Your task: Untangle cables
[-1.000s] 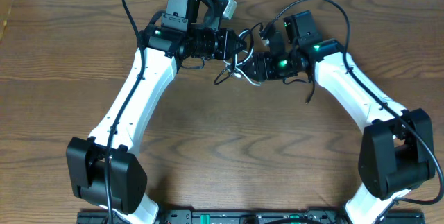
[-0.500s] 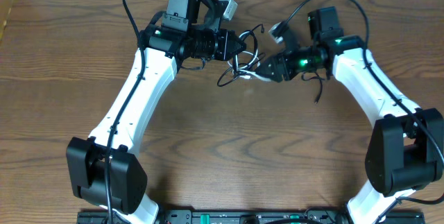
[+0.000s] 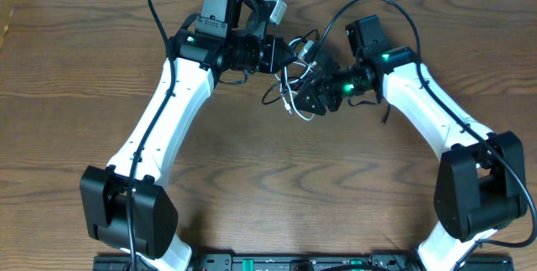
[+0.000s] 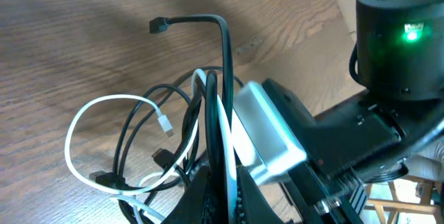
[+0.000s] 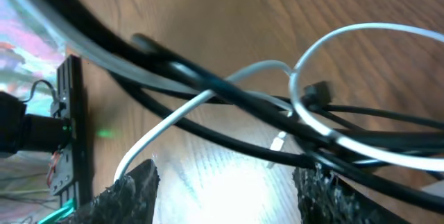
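Note:
The black and white cables (image 3: 289,82) hang in one tangle above the table, between my two grippers. My left gripper (image 3: 291,58) is shut on a black and a white strand together; in the left wrist view its jaws (image 4: 223,197) pinch both cords. From there a white loop (image 4: 75,123) and a black end with a plug (image 4: 159,24) spread out above the wood. My right gripper (image 3: 309,96) is open at the right side of the tangle. In the right wrist view its fingers (image 5: 133,191) stand wide apart, and the black cable (image 5: 208,123) and white cable (image 5: 182,113) cross just beyond them.
The brown wooden table (image 3: 268,187) carries nothing. The right arm's wrist housing with a green light (image 4: 409,33) sits close beside my left gripper. Thick black arm cables (image 3: 159,11) arch over both arms.
The right gripper swung out to the right, then came back left and down onto the tangle, its jaws a little wider. The left arm and its grip stayed put.

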Tool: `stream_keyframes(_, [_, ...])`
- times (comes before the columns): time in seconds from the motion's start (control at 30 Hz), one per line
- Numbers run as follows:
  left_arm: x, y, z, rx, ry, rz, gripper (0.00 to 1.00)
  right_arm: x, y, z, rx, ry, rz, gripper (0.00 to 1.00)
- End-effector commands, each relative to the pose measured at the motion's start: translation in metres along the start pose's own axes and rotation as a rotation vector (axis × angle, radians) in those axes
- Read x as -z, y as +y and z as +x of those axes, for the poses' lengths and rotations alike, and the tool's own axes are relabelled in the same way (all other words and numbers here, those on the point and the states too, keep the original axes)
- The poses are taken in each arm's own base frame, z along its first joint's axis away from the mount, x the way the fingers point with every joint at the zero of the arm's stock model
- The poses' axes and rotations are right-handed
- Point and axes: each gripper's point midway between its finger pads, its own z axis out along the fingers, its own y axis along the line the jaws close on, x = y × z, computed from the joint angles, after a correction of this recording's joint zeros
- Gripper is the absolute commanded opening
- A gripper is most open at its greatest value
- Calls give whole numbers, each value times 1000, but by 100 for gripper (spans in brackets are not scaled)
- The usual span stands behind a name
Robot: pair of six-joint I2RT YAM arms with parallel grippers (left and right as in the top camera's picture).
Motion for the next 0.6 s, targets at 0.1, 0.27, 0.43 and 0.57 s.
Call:
stream_keyframes(0.1, [9, -9, -9, -22, -30, 15, 7, -1, 46, -3, 51, -6, -159, 56])
stream_keyframes(0.27, [9, -5, -9, -18, -31, -11, 7, -2, 65, -3, 49, -4, -228, 55])
stream_keyframes(0.43, [9, -5, -8, -17, -29, -11, 8, 27, 93, -25, 144, -127, -330, 54])
stream_keyframes(0.57, [9, -5, -8, -16, -28, -11, 7, 61, 110, -45, 209, -247, -389, 53])
